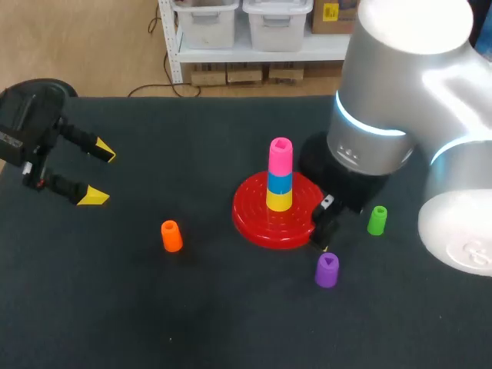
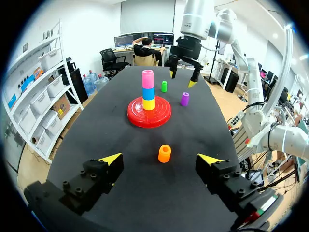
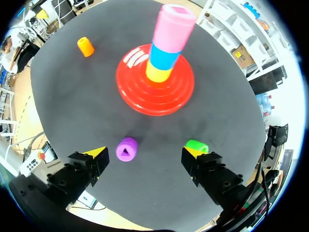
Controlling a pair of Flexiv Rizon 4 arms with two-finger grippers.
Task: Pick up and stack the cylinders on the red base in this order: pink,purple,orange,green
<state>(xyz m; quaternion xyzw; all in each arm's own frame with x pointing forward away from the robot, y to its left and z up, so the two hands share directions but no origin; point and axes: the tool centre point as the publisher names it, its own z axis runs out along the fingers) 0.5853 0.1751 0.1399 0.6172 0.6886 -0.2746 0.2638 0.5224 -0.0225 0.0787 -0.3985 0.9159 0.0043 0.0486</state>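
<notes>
Left gripper (image 1: 100, 174) hangs open, empty, well apart from everything. Right gripper (image 3: 145, 154), open too, hovers above purple (image 3: 126, 149) and green (image 3: 197, 145). Pink (image 1: 280, 156) tops the stack on the base (image 1: 250, 217); orange (image 1: 171, 235) stands apart.

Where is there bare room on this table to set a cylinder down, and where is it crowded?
Bare table lies between the left hand and the orange cylinder, and from that cylinder to the near edge. It is crowded beside the red base, where the right hand, purple cylinder and green cylinder sit close.
</notes>
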